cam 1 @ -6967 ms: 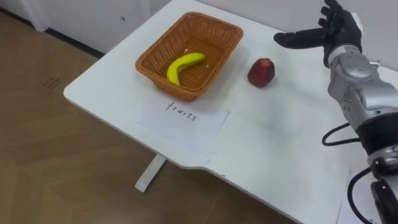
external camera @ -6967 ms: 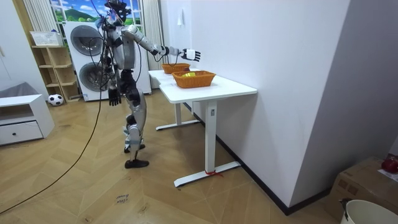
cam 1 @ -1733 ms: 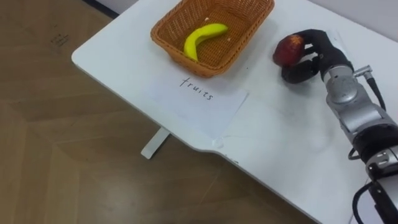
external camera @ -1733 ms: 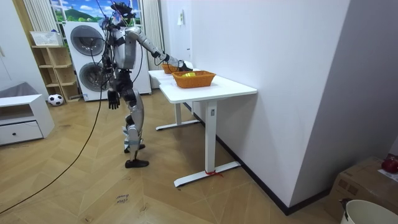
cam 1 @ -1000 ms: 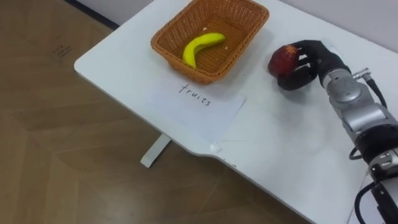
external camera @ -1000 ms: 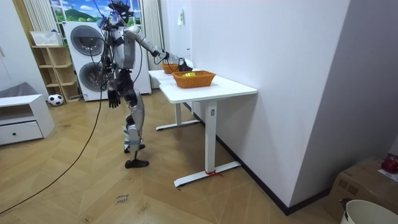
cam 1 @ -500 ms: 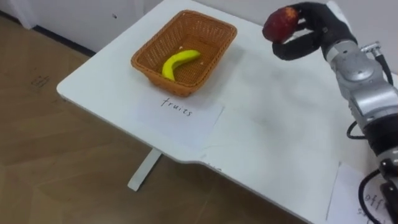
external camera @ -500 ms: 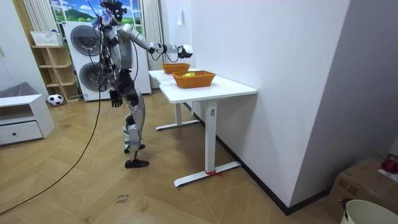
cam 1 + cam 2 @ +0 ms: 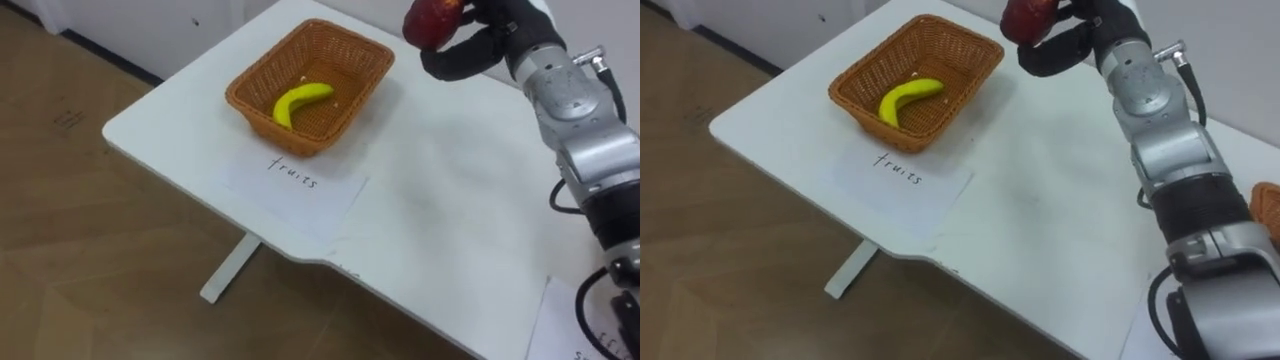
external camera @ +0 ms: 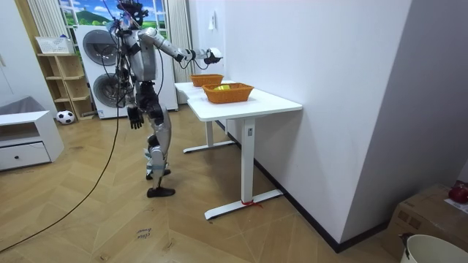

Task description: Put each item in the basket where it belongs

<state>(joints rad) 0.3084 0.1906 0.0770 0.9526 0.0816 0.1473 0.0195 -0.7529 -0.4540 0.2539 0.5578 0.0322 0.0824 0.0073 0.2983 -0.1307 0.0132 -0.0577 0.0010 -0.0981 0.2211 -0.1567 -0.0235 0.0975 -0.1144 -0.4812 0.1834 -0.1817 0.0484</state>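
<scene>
In the left eye view, a dark red apple (image 9: 432, 18) is held well clear above the white table (image 9: 450, 180) by the right hand (image 9: 495, 35), whose dark fingers and thumb are curled round the fruit from below and behind. An orange woven wicker basket (image 9: 255, 122) stands on the table to the left of the hand, with a curved yellow banana (image 9: 298, 102) lying inside it and a white paper sheet with handwriting (image 9: 300, 190) lying flat just in front of it. The step in hand is judged to be carrying the apple to this basket. The apple should be brought over the open middle, lowered past the rim and let go low, beside the banana rather than on it, so that it cannot bounce out. Nothing is seen standing between hand and basket. In the room view, the robot is seen standing beside the table with its right arm stretched over it. The left hand (image 10: 134, 117) hangs by the hip, and it is open. A second wicker basket (image 10: 205, 79) stands farther along the table, and a white washing machine (image 10: 102, 51) stands behind the robot. In the right eye view, the same grasp is shown.
</scene>
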